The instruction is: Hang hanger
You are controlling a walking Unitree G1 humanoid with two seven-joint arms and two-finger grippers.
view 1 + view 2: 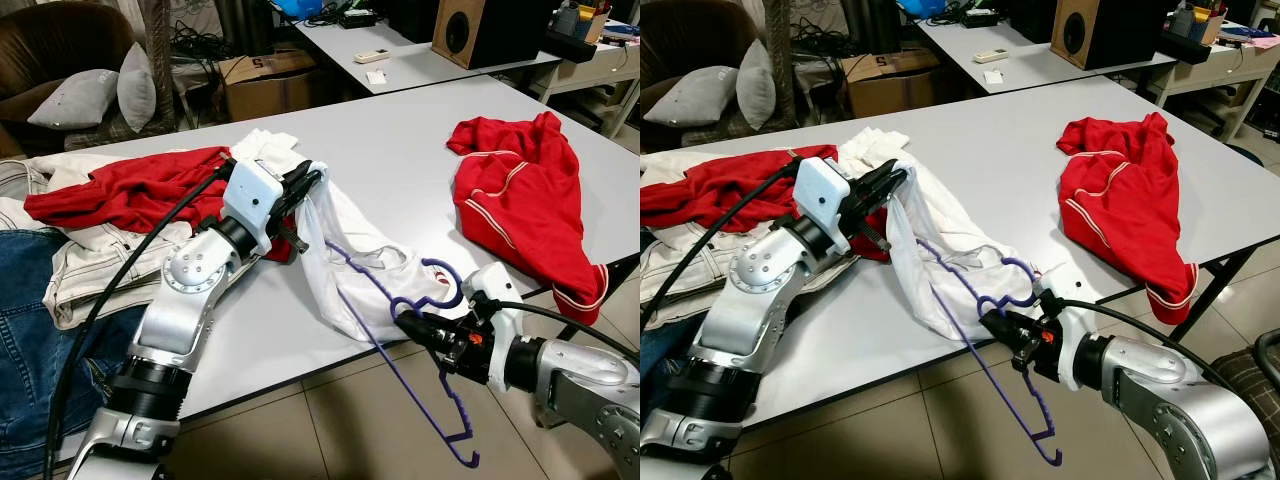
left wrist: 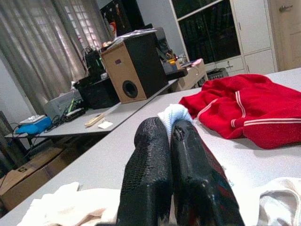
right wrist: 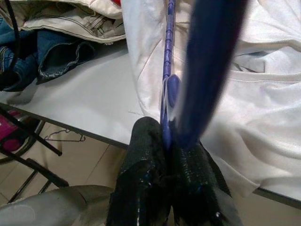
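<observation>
While the left hand (image 1: 312, 180) pinches the white shirt (image 1: 345, 255) above the counter (image 1: 400, 130), the right hand (image 1: 405, 325) grips the hanger (image 1: 400, 370) beyond the counter's near edge, over open floor.

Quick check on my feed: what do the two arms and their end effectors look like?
Both arms are silver metal with rounded joint housings and black collars. The left end effector has a white boxy wrist block, and a thick black cable runs along that arm. The right end effector has a white wrist housing, an orange detail and a black cable. Its fingers are long, black and textured.
</observation>
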